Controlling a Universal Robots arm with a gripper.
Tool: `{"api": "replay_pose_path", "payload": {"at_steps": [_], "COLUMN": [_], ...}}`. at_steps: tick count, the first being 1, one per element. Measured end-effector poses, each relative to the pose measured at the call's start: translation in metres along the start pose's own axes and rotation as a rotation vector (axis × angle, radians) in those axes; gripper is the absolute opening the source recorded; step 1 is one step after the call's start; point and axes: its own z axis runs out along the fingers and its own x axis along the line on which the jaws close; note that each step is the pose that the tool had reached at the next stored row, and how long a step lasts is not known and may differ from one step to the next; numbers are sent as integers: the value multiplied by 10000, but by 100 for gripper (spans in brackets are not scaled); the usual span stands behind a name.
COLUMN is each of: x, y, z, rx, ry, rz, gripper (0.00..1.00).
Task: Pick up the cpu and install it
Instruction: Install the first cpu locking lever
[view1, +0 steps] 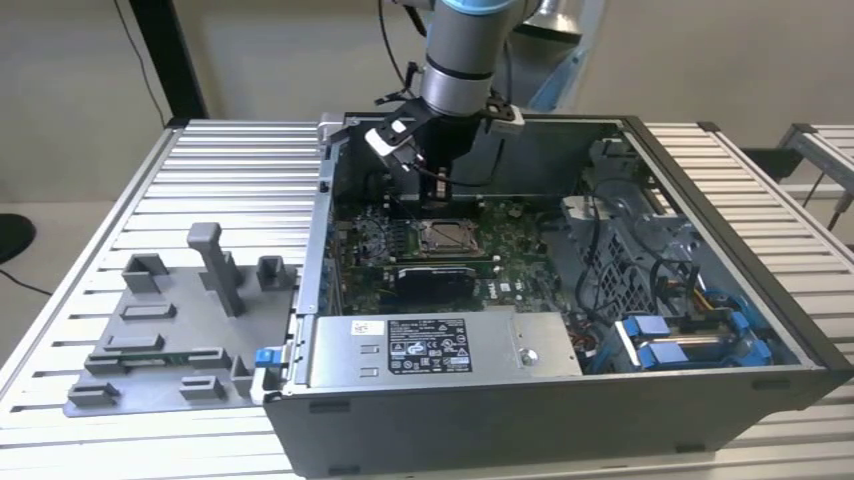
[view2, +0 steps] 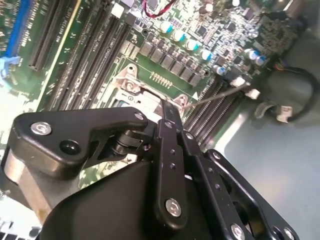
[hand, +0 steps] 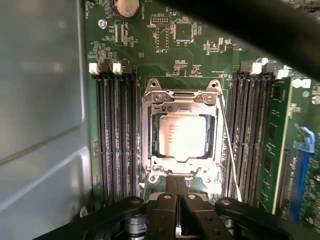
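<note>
The tool (hand: 177, 184) has its two black fingers (hand: 169, 210) pressed together side by side, with no visible gap and nothing between them. In both wrist views its tip hangs at the near edge of the socket frame (hand: 150, 150). I cannot tell whether it touches the metal.

The cpu (hand: 184, 137) lies flat inside that frame, its silvery top showing through the frame's square window, apart from the tool. A thin wire lever (hand: 228, 145) runs along one side of the frame, slightly slanted away from it.

Rows of dark memory slots (hand: 115, 140) flank the socket on both sides, close to the frame, leaving only narrow strips of green motherboard (hand: 150, 55) between them. Beyond one bank of slots the grey case wall (hand: 40, 100) rises just beside it, so room is tight on that side.

In the exterior view the arm (view1: 461, 50) comes straight down through the open top of the computer case (view1: 534, 420), with the tool (view1: 433, 190) low at the far end of the board. A silver power supply box (view1: 441, 345) fills the near edge and cable bundles (view1: 627, 270) crowd the exterior view's right. On the slatted worktop (view1: 227, 170), to the exterior view's left of the case, sits a grey fixture (view1: 160, 340).
</note>
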Motion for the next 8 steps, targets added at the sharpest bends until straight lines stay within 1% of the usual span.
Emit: {"api": "replay_pose_path", "payload": {"at_steps": [3, 4, 8], "x": [6, 7, 5], "y": [-16, -18, -19], "z": [-132, -148, -162], "rx": [1, 2, 0], "ry": [1, -1, 2], "rz": [-1, -1, -2], "gripper": [0, 0, 0]}}
